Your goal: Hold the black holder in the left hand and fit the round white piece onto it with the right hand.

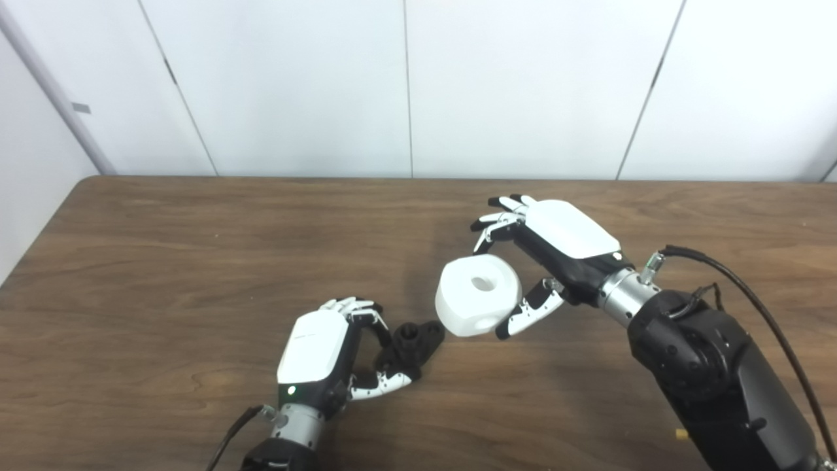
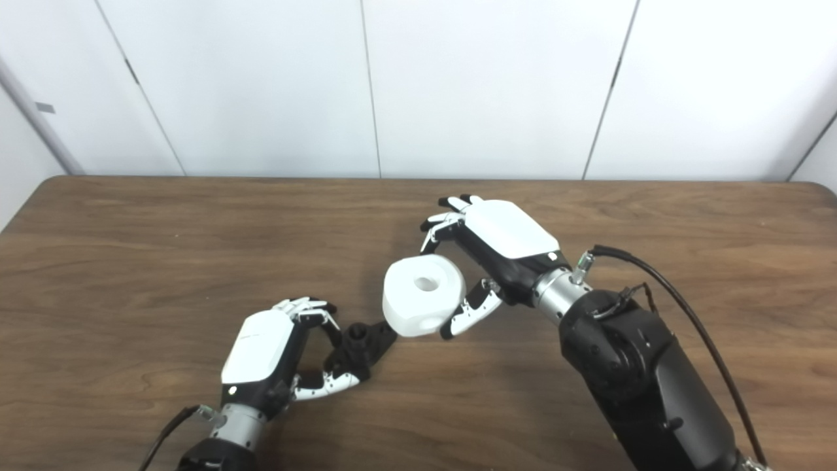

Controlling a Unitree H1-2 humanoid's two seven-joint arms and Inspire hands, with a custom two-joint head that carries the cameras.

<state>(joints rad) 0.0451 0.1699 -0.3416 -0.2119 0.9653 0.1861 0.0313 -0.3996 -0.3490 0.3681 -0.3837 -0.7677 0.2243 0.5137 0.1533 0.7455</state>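
Note:
The black holder [image 1: 412, 345] is a small dark bracket with a short peg on top, low over the wooden table [image 1: 196, 261] near its front. My left hand [image 1: 327, 353] is shut on it, fingers curled over its left side and thumb underneath. The round white piece [image 1: 477, 296], a thick disc with a centre hole and a side hole, hangs just right of and above the holder. My right hand [image 1: 543, 255] is shut on it, fingers over the far rim and thumb on the near side. White piece and holder look almost touching, but contact is unclear.
White wall panels [image 1: 405, 85] stand behind the table's far edge. A black cable [image 1: 752, 294] loops along my right forearm. A grey seam [image 1: 52, 91] runs down the wall at the far left.

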